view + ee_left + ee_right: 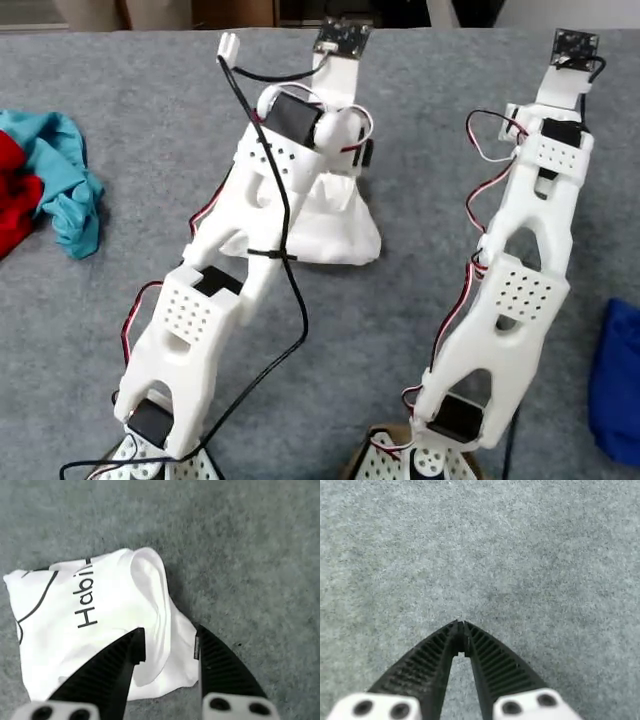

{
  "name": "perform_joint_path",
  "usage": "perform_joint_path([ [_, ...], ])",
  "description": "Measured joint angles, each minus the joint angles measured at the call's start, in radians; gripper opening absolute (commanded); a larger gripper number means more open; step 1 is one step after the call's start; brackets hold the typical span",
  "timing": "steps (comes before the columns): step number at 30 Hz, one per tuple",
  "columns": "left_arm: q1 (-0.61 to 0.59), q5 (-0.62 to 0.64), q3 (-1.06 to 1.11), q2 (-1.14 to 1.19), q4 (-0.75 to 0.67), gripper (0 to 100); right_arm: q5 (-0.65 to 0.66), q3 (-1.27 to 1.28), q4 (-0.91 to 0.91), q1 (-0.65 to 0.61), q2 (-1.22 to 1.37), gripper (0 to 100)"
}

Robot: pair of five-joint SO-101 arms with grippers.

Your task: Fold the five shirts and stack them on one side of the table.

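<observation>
Left gripper (pixel 169 630) hangs low over the white shirt (pixel 55 645) with its jaws apart, one black finger over the cloth and the other just past the shirt's edge, so that a raised fold of white fabric sits between them; nothing is clamped. That shirt lies as a compact, roughly folded bundle with black print on its upper face, flat on the grey table (pixel 420 90) near the middle. In the high view the left arm (pixel 190 320) stretches forward over the bundle and hides part of it, and a black cable (pixel 295 300) loops along the arm. Right gripper (pixel 461 625) has its fingertips pressed together on nothing, poised above bare grey table, well apart from the white shirt. The right arm (pixel 520 290) reaches straight ahead beside the left one. At the table's left edge a teal shirt (pixel 65 175) lies crumpled, touching a red shirt (pixel 12 195) that runs out of the picture. At the right edge, near the base of the right arm, lies a blue shirt (pixel 615 385).
</observation>
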Motion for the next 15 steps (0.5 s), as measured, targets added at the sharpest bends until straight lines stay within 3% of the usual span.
perform_joint_path([
  [7, -0.138, 0.0, -0.015, 0.0, -0.003, 17, 0.0, 0.0, 0.0, 0.0, 0.0, 0.6],
  [15, -0.189, 0.003, 0.178, 0.08, -0.117, 2, 0.0, 0.0, 0.0, 0.0, 0.0, 0.6],
])
